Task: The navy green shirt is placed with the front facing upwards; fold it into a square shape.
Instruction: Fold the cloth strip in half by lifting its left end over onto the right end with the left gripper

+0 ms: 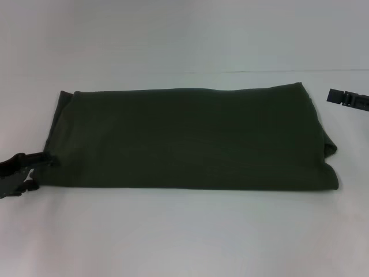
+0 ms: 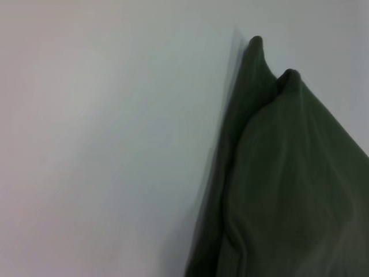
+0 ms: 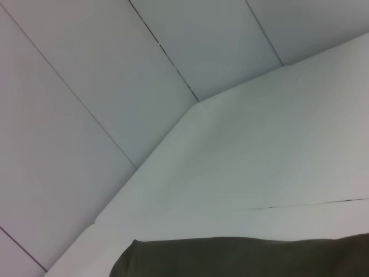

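Folding the shirt (image 1: 190, 138) into a square now calls, in my judgement, for carrying one short end across to meet the other, edges matched and layers kept flat, since it already lies as a long rectangle across the table (image 1: 184, 236), with no lettering showing. The left gripper (image 1: 20, 173) sits low at the shirt's near left corner, touching or just beside the cloth; its jaws are open, not closed on the fabric. A good grasp here would take all layers at that corner, because the left wrist view shows stacked edges (image 2: 271, 75) slightly offset and a soft ridge in the cloth, which could slip apart when lifted. The right gripper (image 1: 346, 98) hovers beyond the shirt's far right corner, apart from the cloth; its jaw state cannot be told. Its wrist view shows only a shirt edge (image 3: 242, 257) below it.
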Controlling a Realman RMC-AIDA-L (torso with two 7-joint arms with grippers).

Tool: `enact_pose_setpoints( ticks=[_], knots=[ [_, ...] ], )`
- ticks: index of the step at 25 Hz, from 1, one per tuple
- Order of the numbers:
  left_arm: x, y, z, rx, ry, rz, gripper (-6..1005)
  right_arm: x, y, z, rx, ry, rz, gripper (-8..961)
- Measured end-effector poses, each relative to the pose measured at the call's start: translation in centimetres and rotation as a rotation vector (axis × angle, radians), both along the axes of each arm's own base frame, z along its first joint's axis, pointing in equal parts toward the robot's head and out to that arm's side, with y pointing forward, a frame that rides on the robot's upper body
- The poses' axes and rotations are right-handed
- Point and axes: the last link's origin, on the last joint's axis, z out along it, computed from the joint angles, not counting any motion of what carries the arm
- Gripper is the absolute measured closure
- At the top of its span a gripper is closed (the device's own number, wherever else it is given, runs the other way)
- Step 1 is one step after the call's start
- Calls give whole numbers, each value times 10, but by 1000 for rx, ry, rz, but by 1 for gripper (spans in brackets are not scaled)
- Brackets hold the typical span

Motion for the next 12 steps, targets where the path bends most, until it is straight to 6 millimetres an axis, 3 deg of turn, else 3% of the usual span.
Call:
enact_pose_setpoints(
  ticks=[12],
  knots=[
    [16, 16, 0, 10, -4, -57, 126, 0, 1, 0, 4, -1, -4, 39]
  ],
)
